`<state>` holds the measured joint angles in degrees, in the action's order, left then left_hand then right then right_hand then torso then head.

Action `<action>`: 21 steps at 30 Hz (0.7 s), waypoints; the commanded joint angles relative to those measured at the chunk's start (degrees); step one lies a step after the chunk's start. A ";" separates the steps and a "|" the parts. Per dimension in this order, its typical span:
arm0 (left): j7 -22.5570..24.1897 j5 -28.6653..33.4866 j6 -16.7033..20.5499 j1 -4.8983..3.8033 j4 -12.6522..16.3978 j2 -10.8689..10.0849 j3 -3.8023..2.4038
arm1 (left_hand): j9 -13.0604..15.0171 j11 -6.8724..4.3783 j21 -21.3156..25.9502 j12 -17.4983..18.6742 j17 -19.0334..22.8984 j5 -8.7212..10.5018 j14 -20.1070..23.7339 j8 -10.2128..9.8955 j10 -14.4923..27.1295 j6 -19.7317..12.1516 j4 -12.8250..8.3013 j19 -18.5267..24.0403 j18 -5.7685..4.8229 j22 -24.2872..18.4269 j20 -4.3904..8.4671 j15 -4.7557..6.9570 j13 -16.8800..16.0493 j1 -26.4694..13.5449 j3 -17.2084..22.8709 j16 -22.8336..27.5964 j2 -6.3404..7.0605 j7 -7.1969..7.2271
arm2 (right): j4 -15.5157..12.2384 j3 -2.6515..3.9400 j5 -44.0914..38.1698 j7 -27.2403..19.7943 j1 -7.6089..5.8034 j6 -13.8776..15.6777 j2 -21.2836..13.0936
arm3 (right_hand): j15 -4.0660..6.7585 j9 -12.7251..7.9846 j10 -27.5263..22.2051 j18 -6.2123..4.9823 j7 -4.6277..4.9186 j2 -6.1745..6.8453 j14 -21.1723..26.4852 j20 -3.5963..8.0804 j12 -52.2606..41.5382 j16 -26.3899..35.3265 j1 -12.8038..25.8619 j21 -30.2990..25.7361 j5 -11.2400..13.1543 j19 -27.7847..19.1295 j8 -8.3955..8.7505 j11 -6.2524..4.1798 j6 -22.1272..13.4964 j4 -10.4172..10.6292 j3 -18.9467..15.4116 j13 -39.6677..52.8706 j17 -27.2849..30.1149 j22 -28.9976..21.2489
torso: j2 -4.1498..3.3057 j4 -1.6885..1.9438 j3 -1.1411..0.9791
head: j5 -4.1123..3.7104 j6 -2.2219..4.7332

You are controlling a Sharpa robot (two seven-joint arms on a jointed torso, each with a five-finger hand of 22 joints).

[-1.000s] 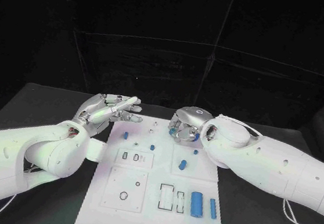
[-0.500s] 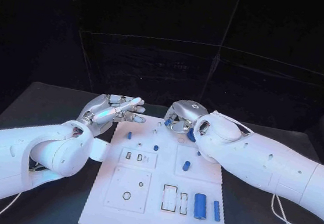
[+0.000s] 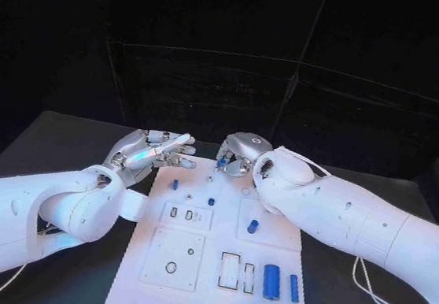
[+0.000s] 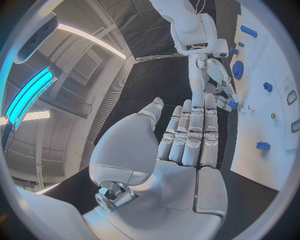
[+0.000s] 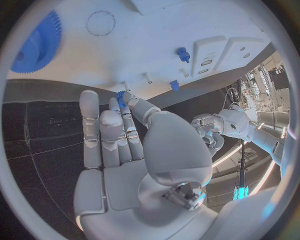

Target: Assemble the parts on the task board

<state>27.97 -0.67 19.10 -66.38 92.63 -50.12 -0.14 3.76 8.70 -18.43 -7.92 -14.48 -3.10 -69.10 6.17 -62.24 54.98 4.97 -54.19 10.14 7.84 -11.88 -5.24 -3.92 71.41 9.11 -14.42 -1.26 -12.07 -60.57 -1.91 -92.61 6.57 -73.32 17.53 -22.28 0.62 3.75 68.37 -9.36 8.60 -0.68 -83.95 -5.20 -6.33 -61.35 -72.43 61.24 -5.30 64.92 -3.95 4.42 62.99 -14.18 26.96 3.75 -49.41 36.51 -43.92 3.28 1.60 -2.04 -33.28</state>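
Your task board (image 3: 262,303) lies flat in the middle of the black table (image 3: 59,148), long side running away from the robot. On it you can see blue parts: two cylinders (image 3: 272,280) lying side by side near the board's near right corner, a small oblong piece (image 3: 253,225) further up the right half, and two little pegs (image 3: 175,184) toward the far left.

Your right hand (image 3: 239,156) hovers over the board's far edge, and in the right wrist view a small blue part (image 5: 121,96) sits pinched at its fingertips (image 5: 127,97), with a blue toothed gear (image 5: 37,42) lying on the board nearby. The left wrist view shows the same pinch (image 4: 232,104) from the other side.

Your left hand (image 3: 151,150) is just off the board's far left corner, palm open, fingers (image 4: 195,131) straight and close together, grasping nothing.
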 commanded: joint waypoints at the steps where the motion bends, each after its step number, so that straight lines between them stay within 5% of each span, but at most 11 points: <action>1: 0.27 -0.44 -0.83 -0.17 0.29 -0.05 -0.04 | -0.05 0.14 0.33 0.29 -0.06 -0.29 -0.08 -0.24 0.07 0.08 -0.33 -0.15 0.36 -0.05 -0.18 -0.18 0.06 0.43 -0.09 0.28 -0.27 -0.45 | 0.37 0.03 0.33 0.05 -0.20 -1.67 0.41 | -0.19 0.10 -0.28 -0.48 0.24 0.65 -0.43 -0.23 0.24 -0.43 0.23 0.28 -0.25 -0.21 -0.01 0.30 -0.05 0.05 0.31 -0.02 -0.08 0.11 | -0.20 0.09 0.09 | 0.02 0.06; 21: 0.18 -0.44 -0.85 -0.28 0.19 0.00 -0.05 | -0.05 0.14 0.33 0.29 -0.06 -0.29 -0.08 -0.24 0.07 0.08 -0.33 -0.15 0.36 -0.05 -0.18 -0.18 0.06 0.43 -0.09 0.28 -0.27 -0.45 | 1.15 0.02 0.26 0.50 -0.21 -5.13 1.50 | -0.27 0.08 -0.57 -0.53 0.28 1.15 -0.29 -0.30 0.35 -0.35 0.56 0.31 -0.13 -0.55 0.08 0.36 -0.27 0.37 0.58 -0.05 0.20 -0.08 | -0.36 0.20 0.08 | -0.03 -0.29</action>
<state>27.87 -0.68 19.06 -66.55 92.73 -50.12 -0.14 3.76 8.70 -18.43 -7.92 -14.47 -3.10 -69.10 6.17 -62.24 54.97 4.97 -54.19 10.14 7.85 -11.88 -5.24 -3.92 71.41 9.11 -14.42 -1.26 -12.06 -59.50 -1.86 -92.41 6.80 -73.49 13.74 -20.87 0.62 3.82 68.16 -9.35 8.60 -0.08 -83.95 -5.43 -6.32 -61.58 -71.83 61.44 -5.30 64.69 -3.70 4.63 62.79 -13.90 27.24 3.74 -49.35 36.59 -44.24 3.44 1.69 -2.04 -33.60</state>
